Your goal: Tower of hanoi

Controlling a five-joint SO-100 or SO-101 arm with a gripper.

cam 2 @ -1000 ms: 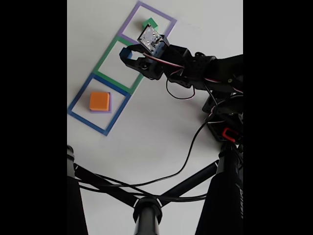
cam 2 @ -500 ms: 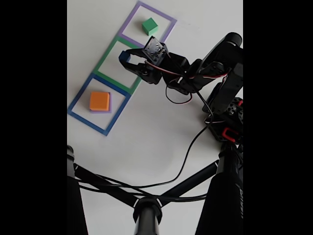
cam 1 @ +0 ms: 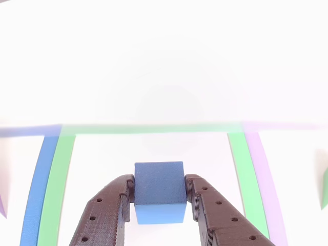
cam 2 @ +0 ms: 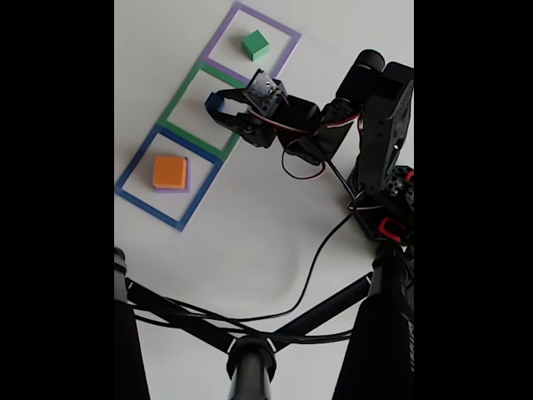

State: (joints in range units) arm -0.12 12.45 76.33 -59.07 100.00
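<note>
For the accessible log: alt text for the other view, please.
A matte blue cube sits clamped between two dark 3D-printed fingers, held over a white table inside a flat green strip square outline. Blue and purple strips flank the green outline.

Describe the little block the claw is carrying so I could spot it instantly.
Find the row of three taped square outlines on the white table and look over the middle, green outline. There the black claw grips a matte blue cube, the only block held rather than lying inside an outline.
</note>
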